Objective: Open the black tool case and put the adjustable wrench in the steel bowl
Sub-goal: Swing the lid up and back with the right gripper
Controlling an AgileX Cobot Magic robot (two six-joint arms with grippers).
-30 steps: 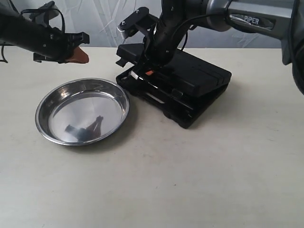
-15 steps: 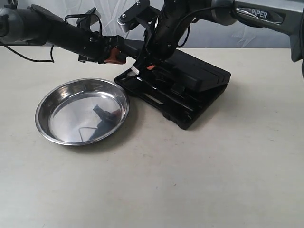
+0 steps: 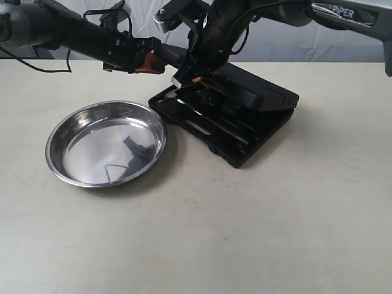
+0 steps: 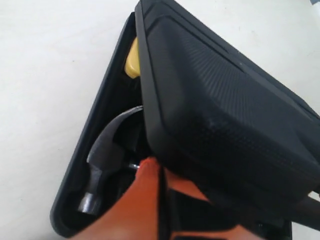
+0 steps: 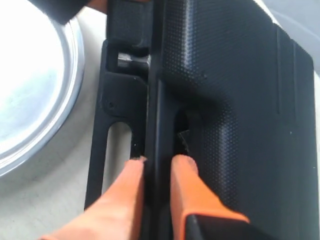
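Fingers of right arm [image 5: 127,197] pinch case lid [image 3: 257,93]; left fingers [image 4: 144,197] at its corner.

This looks like a robotics lab bench. A robot arm marked PIPER [image 3: 343,12] and a second black arm [image 3: 61,33] reach over a plain cream tabletop [image 3: 245,233]. A creased pale sheet [image 3: 318,46] hangs behind. A steel bowl [image 3: 92,153] and a black tool case [image 3: 263,98] sit on the tabletop.

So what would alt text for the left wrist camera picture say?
A black tool case seen close up, its textured lid partly raised, showing a hammer head and something yellow inside. The left pincer's orange fingers poke in at the lid's edge.
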